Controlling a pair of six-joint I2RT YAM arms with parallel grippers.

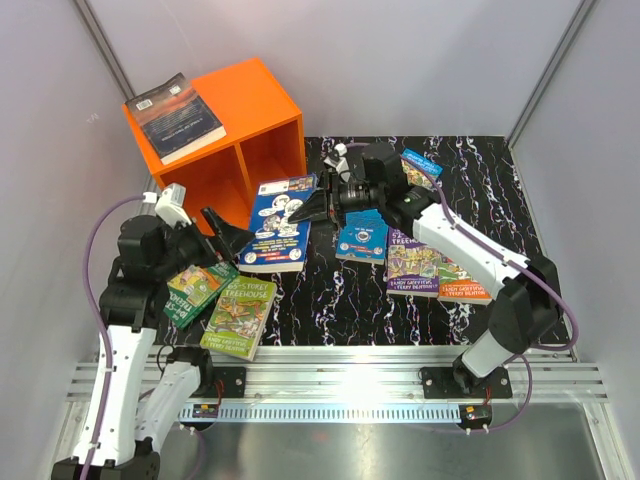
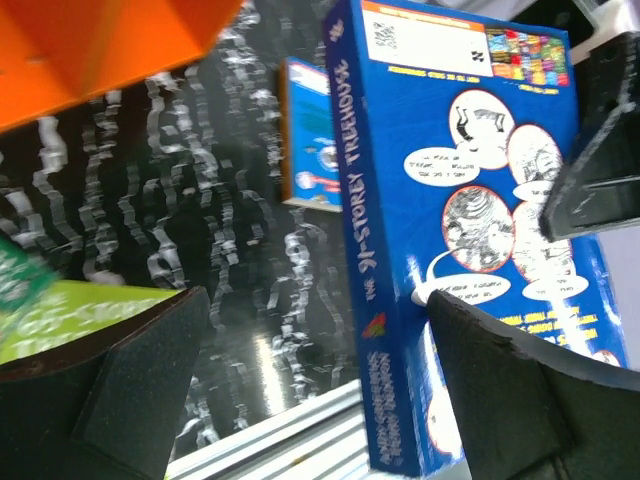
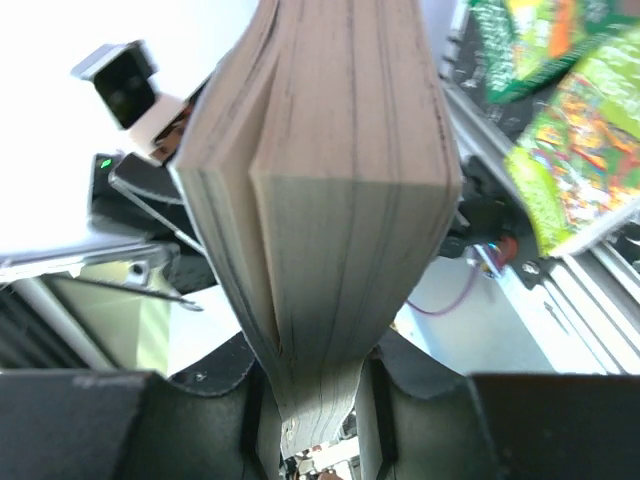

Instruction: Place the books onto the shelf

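A green book point(image 1: 238, 315) lies on the desk point(image 1: 330, 300). The left end effector point(image 1: 232, 243) is wide open, holding nothing. The right end effector point(image 1: 318, 207) pinches the blue book point(image 1: 278, 225) in front of the shelf point(image 1: 260, 95). A dark book point(image 1: 178, 115) lies on top.

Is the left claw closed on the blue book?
No, the left claw stands wide open near the blue book; the right claw grips it.

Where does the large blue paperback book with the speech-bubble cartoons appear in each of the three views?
Top external: the large blue paperback book lies centre-left, its right edge held by the right gripper.
Left wrist: it fills the right half, spine facing the camera.
Right wrist: centre, only its page edges show.
Shared landmark: the lime-green paperback book, in all three.
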